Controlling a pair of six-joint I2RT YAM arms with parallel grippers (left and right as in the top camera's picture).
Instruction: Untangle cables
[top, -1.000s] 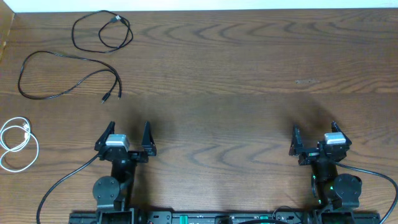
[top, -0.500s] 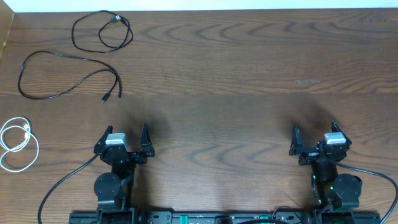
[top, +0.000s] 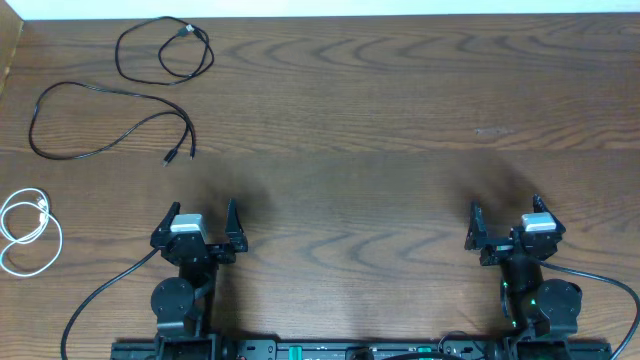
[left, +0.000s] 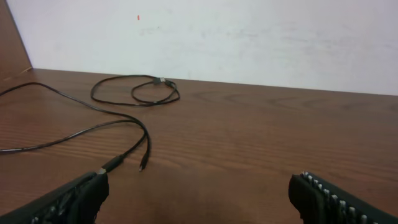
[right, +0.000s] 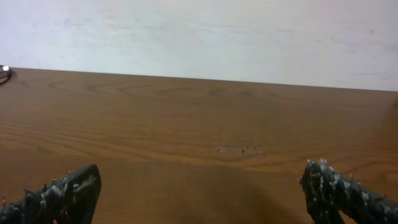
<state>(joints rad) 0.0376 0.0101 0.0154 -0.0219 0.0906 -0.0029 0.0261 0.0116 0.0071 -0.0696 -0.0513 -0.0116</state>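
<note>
Three cables lie apart at the table's left side. A looped black cable (top: 165, 50) is at the far left corner and also shows in the left wrist view (left: 134, 92). A second black cable (top: 105, 120) lies spread below it, its plug ends near my left gripper (left: 124, 146). A white cable (top: 28, 232) is coiled at the left edge. My left gripper (top: 202, 212) is open and empty, close to the second black cable's plugs (left: 198, 193). My right gripper (top: 503, 208) is open and empty over bare wood (right: 199, 186).
The wooden table (top: 380, 120) ends at a white wall at the back. A brown edge stands at the far left corner. A black wire trails from the left gripper's wrist at the front.
The left gripper has drawn back slightly toward the front edge. The cables and the right arm have not moved.
</note>
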